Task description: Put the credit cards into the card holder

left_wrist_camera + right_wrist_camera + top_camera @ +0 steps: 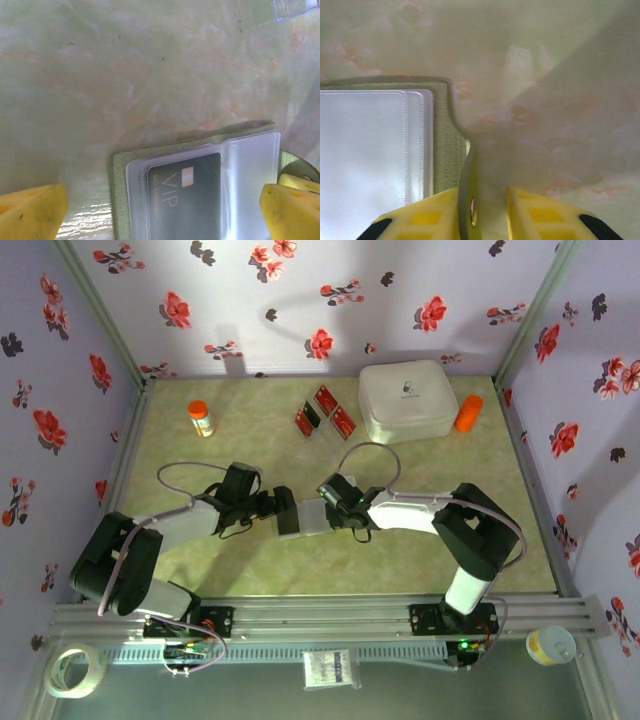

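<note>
Three red credit cards (pixel 325 400) (pixel 307 420) (pixel 343 420) lie flat at the back of the table, far from both grippers. The olive-green card holder (pixel 303 520) lies open mid-table between the two arms. In the left wrist view the card holder (pixel 118 195) shows clear sleeves, one holding a dark card marked VIP (pixel 187 200). My left gripper (pixel 161 212) is wide open, a finger on either side of the holder. My right gripper (pixel 482 200) is open but narrow. The card holder's snap strap (pixel 468 190) stands between its fingers, against the left one and clear of the right.
A big white rounded box (pixel 407 400) stands at the back right with an orange object (pixel 468 412) beside it. An orange-capped bottle (pixel 201 418) stands at the back left. Patterned walls close in the table on three sides.
</note>
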Tool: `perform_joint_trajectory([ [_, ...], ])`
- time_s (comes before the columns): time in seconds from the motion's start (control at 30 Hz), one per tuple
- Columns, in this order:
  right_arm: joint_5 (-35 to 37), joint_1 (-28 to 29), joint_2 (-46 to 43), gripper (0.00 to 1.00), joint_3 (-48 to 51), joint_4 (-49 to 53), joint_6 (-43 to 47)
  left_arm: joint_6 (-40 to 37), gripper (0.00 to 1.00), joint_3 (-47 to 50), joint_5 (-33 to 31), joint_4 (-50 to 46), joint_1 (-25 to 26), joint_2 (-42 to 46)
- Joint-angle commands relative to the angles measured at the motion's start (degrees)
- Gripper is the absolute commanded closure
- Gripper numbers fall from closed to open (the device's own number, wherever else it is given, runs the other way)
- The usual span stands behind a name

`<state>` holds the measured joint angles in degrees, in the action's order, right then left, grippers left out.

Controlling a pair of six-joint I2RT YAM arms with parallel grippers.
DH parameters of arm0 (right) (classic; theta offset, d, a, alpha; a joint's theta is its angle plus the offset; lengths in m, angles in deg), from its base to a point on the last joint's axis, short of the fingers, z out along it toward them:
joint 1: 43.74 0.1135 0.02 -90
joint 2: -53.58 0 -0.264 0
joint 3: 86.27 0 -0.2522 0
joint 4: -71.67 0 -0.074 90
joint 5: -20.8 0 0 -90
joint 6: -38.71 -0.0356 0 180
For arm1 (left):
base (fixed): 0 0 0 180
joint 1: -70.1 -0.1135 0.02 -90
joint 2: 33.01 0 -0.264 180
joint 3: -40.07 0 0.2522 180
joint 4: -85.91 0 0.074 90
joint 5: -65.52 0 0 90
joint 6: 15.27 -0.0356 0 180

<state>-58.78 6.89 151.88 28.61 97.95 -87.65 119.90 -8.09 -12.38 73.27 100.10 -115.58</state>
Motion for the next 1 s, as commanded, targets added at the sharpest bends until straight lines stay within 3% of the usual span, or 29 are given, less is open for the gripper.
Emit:
perform_joint_trajectory([
  [0.0, -0.46, 0.52, 2.60, 0.75, -0.59, -0.47, 0.06, 0.80, 0.00, -1.19, 2.13, 3.35, 1.15, -2.55],
  [0.4, -1.92, 0.94, 3.35, 0.87, -0.09, -1.92, -0.56, 2.44, 0.00, -3.11, 2.39, 6.02, 4.13, -5.36],
  [0.97, -2.89, 1.06, 3.59, 0.92, 1.00, -3.68, -1.56, 5.66, 0.00, -5.39, 2.40, 8.01, 7.35, -4.87],
])
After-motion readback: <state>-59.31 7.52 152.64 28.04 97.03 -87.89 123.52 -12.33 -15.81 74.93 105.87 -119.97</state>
